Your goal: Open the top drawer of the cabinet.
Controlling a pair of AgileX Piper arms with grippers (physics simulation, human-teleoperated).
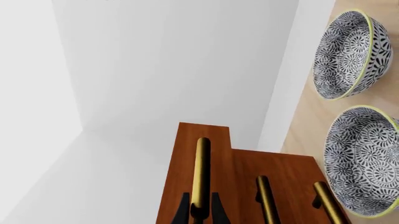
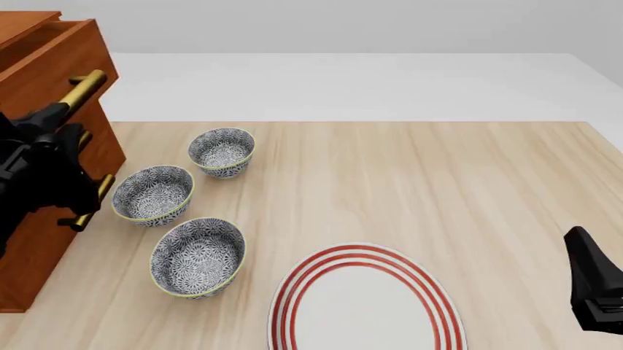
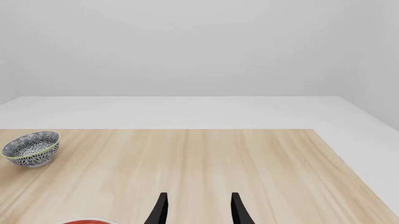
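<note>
Fingers [image 1: 216, 207] of my left gripper [image 1: 199, 209] were clenched on the top drawer's brass handle [image 1: 202, 172]. That top drawer [image 2: 54, 55] stood proud of the cabinet [image 2: 39, 240], while my right gripper [image 3: 198, 210] hung released above the surface [image 2: 409, 189].

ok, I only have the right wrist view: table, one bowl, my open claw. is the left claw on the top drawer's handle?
Observer: Yes. In the left wrist view the left claw has a finger on each side of the top drawer's brass handle, closed on it.
Operator: drawer out at all?
Observer: Partly. In the front view the top drawer juts forward of the cabinet front below it.
Operator: anything near it?
Observer: The nearest bowl sits on the table close to the cabinet, below drawer level.
</note>
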